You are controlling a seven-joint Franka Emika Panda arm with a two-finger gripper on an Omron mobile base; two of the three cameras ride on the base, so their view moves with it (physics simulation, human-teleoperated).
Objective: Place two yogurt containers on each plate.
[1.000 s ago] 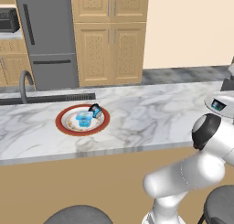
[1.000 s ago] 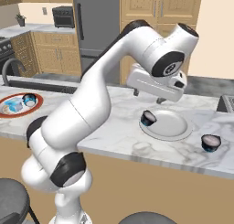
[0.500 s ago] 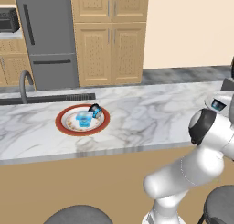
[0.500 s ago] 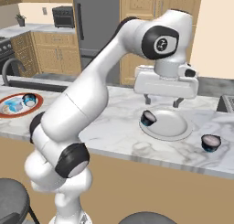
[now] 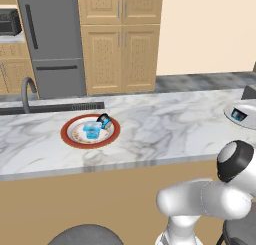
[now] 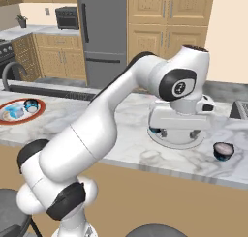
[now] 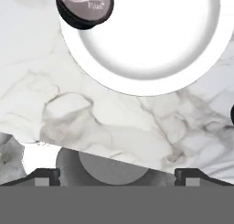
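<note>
My gripper [image 6: 179, 134] hangs open above the marble counter's front edge, short of a plain white plate [image 6: 177, 143]. In the hand view its fingertips [image 7: 43, 175] stand wide apart with nothing between them. A dark yogurt container [image 7: 84, 6] with a grey lid sits on that white plate [image 7: 146, 40] at its rim. Another dark yogurt container [image 6: 223, 151] stands on the counter to the right of the plate. Far to the left, a red-rimmed plate [image 5: 67, 134] holds a pale blue yogurt container [image 5: 92, 129] and a dark one [image 5: 105, 121].
A sink with a curved faucet [image 5: 27, 91] lies behind the red-rimmed plate. Past the counter stand a grey fridge [image 5: 50, 39] and wooden cabinets [image 5: 120, 44]. Bare marble [image 5: 165, 124] stretches between the two plates. Stool seats [image 6: 155, 229] sit below the counter's front edge.
The hand has swung right and come down over the counter's front edge, short of the white plate. The yogurt containers and both plates have stayed where they were.
</note>
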